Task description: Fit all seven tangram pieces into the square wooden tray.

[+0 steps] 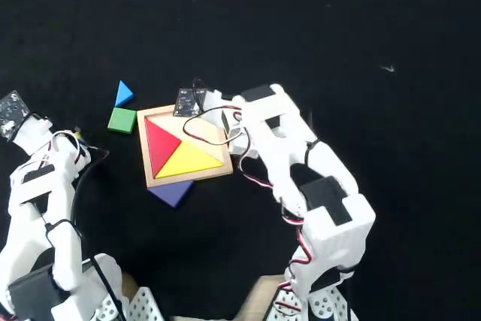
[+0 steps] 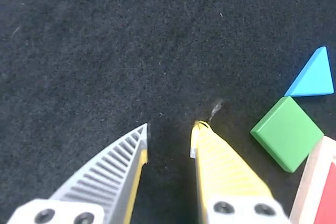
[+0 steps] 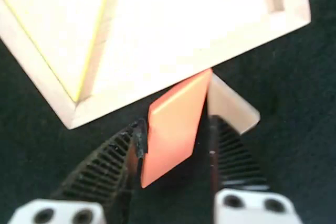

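Two pieces lie in the tray (image 1: 185, 179). Our right jaws are closing on the orange piece (image 3: 173, 129) near its two o'clock edge. We judge it light, stiff and smooth, best held by opposite edges. Left jaws stand apart.

The tray (image 1: 143, 148) holds a red triangle (image 1: 158, 144) and a yellow triangle (image 1: 189, 160), which meet along one edge. Just beside the tray, on the side toward the left arm (image 1: 37, 186), lie a green square (image 1: 121, 120) and a blue triangle (image 1: 123, 95), and a purple piece (image 1: 171, 192) lies against its near edge. The right arm (image 1: 282, 137) hangs over the tray's far corner.
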`<state>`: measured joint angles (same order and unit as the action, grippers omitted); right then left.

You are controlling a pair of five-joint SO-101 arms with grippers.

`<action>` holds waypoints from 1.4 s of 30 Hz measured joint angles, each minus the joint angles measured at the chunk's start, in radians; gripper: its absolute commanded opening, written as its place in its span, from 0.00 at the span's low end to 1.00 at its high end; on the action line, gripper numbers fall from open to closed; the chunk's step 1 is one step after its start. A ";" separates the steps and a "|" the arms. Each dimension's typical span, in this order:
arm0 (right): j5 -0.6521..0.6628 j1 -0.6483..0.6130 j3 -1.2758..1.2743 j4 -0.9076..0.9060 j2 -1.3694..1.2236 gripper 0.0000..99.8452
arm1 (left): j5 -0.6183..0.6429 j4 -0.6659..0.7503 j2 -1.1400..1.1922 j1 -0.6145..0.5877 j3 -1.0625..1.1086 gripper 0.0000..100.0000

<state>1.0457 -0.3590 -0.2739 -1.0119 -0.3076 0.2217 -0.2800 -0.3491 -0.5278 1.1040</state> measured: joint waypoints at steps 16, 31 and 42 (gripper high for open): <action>0.052 0.201 -0.074 -0.092 0.048 0.11 | 0.000 0.002 0.000 0.000 0.000 0.14; -0.393 0.316 -0.393 0.060 0.399 0.11 | 0.000 0.002 0.000 0.000 0.000 0.14; -0.532 0.321 -0.333 0.018 0.250 0.21 | 0.000 0.002 0.000 0.000 0.000 0.14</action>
<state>0.5132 -0.0384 -0.6068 -0.9935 -0.0575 0.2217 -0.2785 -0.3491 -0.5278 1.1040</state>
